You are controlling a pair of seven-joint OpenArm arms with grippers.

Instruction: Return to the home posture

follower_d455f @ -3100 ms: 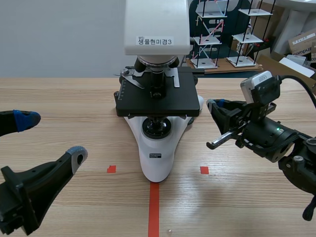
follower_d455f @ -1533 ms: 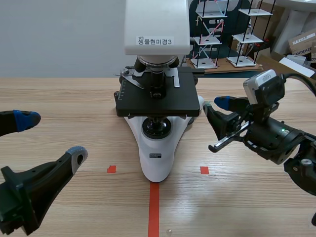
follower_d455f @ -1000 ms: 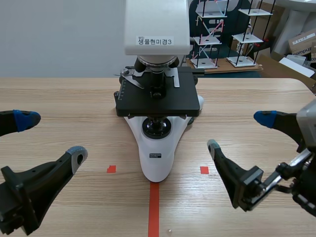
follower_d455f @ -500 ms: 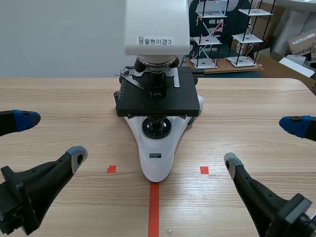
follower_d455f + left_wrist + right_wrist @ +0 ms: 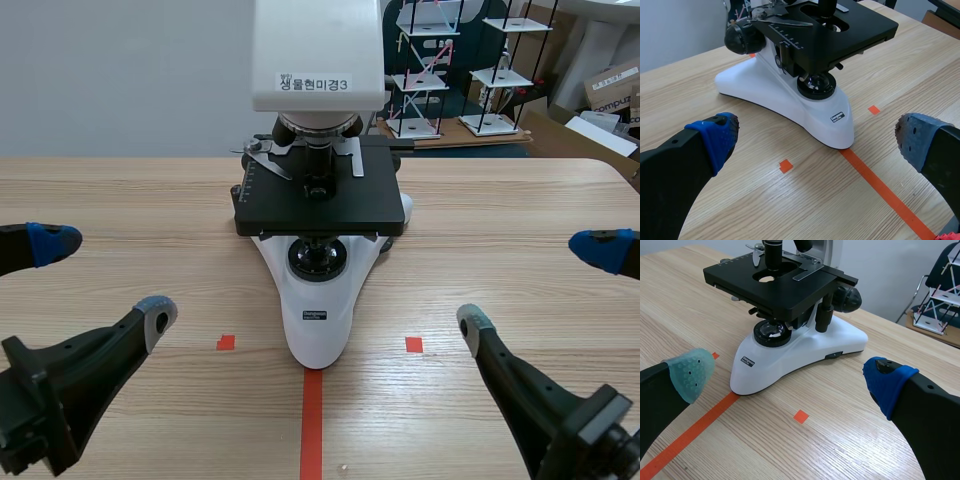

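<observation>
Scene view: shows the left gripper [image 5: 105, 278] low at the near left of the light wooden desk [image 5: 130, 200], fingers spread wide, with the blue dotted pad [image 5: 48, 243] on the far finger and the grey dotted pad [image 5: 158, 312] on the near one well apart. Holds nothing, touches nothing.

Shows the right gripper [image 5: 537, 285] low at the near right in a mirrored pose, likewise spread wide, with the blue pad [image 5: 603, 249] far and the grey-green pad [image 5: 472, 323] near. Grips nothing, touches nothing.

Places the 2 grippers well apart, 1 on each side of the white-bodied microscope with black square stage [image 5: 318, 310], neither in contact with it. Puts that microscope upright at the desk's middle, rounded base nose toward the robot and meeting the far end of the orange-red tape line [image 5: 312, 420]. Marks 2 small orange-red tape squares [image 5: 226, 343], 1 on each side of the base nose. Reads a white label [image 5: 314, 83] on the microscope's head, its print ending in 3.

Left wrist view: confirms the 2 fingers wide apart, with the microscope base and the tape line ahead between them.

Right wrist view: gives the same wide gap, grey-green pad on 1 side and blue pad on the other, with the microscope ahead and nothing pinched.
</observation>
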